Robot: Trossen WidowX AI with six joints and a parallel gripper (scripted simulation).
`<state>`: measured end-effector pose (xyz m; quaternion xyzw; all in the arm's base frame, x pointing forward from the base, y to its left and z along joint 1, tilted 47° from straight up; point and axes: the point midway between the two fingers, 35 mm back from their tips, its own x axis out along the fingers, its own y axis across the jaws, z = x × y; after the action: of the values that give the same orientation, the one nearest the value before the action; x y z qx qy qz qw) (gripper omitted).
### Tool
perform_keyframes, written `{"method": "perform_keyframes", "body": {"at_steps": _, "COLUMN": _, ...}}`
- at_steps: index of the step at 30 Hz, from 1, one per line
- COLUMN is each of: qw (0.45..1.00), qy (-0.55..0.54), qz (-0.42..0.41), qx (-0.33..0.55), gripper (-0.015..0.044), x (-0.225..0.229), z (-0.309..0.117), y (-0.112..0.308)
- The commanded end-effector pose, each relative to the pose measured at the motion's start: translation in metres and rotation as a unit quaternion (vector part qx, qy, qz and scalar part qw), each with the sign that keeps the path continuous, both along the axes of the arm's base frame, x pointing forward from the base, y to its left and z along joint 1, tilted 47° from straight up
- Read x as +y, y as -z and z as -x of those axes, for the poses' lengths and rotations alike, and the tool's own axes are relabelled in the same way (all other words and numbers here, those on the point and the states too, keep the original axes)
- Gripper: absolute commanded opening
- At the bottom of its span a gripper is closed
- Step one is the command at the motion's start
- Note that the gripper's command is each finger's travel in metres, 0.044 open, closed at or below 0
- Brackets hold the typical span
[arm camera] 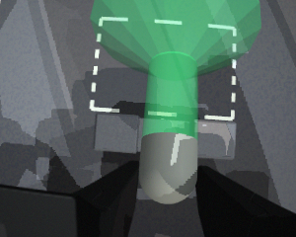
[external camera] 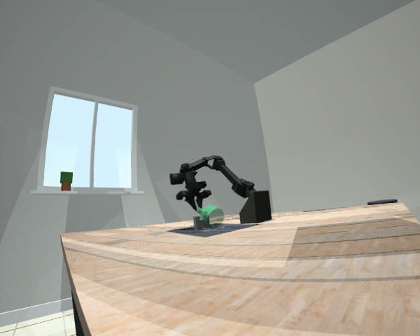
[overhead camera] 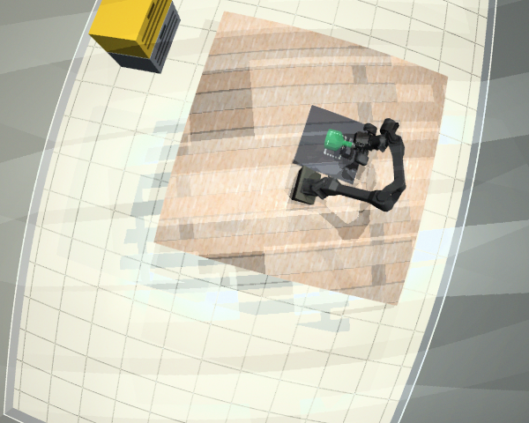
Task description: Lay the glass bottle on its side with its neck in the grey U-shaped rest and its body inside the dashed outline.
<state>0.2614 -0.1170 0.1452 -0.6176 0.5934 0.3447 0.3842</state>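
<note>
Bottle above rest and outline

The gripper (overhead camera: 354,144) (external camera: 197,210) (arm camera: 168,173) grips the bottle (overhead camera: 334,140) (external camera: 212,215) (arm camera: 172,94) at its capped neck, inside the mat (overhead camera: 311,131) (external camera: 206,233) (arm camera: 20,64) edges; 1 base (overhead camera: 300,196) (external camera: 261,206) stands near.

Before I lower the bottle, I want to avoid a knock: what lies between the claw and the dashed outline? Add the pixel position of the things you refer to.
The rest (external camera: 197,223) (arm camera: 115,133), as the wrist view shows, with the bottle's neck (overhead camera: 348,144) (external camera: 201,211) (arm camera: 172,99) crossing over its middle.
</note>
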Motion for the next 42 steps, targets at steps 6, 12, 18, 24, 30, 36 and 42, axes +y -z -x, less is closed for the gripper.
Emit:
{"method": "perform_keyframes", "body": {"at_steps": 6, "qw": 1.000, "qy": 0.000, "qz": 0.000, "qx": 0.000, "gripper": 0.0105, "x": -0.005, "z": 0.000, "y": 0.001}}
{"method": "perform_keyframes", "body": {"at_steps": 12, "qw": 1.000, "qy": 0.001, "qz": 0.001, "qx": -0.001, "gripper": 0.0105, "x": -0.009, "z": 0.000, "y": 0.002}}
{"method": "perform_keyframes", "body": {"at_steps": 18, "qw": 1.000, "qy": 0.003, "qz": 0.002, "qx": -0.002, "gripper": 0.0105, "x": -0.012, "z": 0.000, "y": 0.002}}
{"method": "perform_keyframes", "body": {"at_steps": 24, "qw": 1.000, "qy": 0.005, "qz": 0.003, "qx": -0.003, "gripper": 0.0105, "x": -0.016, "z": 0.000, "y": 0.003}}
{"method": "perform_keyframes", "body": {"at_steps": 30, "qw": 1.000, "qy": 0.006, "qz": 0.004, "qx": -0.004, "gripper": 0.0105, "x": -0.020, "z": 0.000, "y": 0.004}}
{"method": "perform_keyframes", "body": {"at_steps": 36, "qw": 1.000, "qy": 0.008, "qz": 0.005, "qx": -0.004, "gripper": 0.0105, "x": -0.023, "z": 0.000, "y": 0.005}}
{"method": "perform_keyframes", "body": {"at_steps": 42, "qw": 1.000, "qy": 0.010, "qz": 0.006, "qx": -0.005, "gripper": 0.0105, "x": -0.027, "z": 0.000, "y": 0.006}}
